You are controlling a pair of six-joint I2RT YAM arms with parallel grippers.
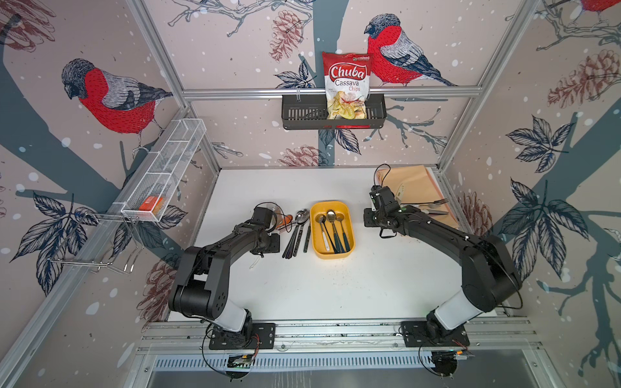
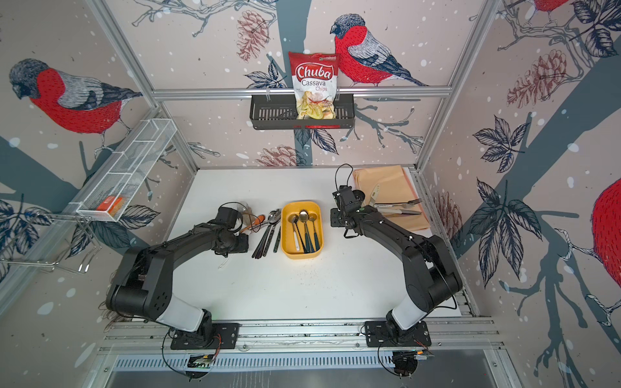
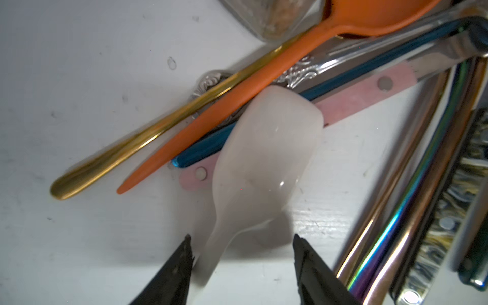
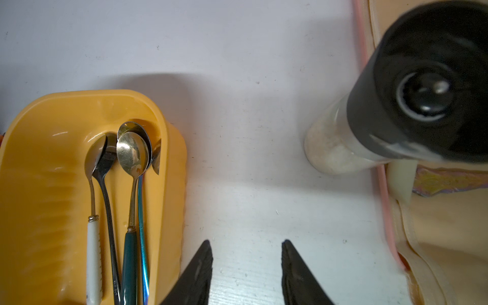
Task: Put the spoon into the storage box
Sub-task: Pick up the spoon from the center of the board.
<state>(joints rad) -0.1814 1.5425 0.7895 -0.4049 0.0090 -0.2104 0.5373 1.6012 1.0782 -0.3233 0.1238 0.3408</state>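
- The left gripper [image 3: 241,253] stands spread around the white plastic spoon [image 3: 264,163], not yet pinching its handle.
- Better to clamp the thin handle centrally, because it looks slippery.

Wallpapered aluminium-frame [image 1: 331,91] robot test cell

2 top views overlook table [image 1: 336,289]; wrist cameras close, perhaps downward.

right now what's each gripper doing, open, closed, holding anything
Left gripper: open, jaws on either side of the white spoon handle, not clamped.
Right gripper: open, empty, over bare table beside the storage box.
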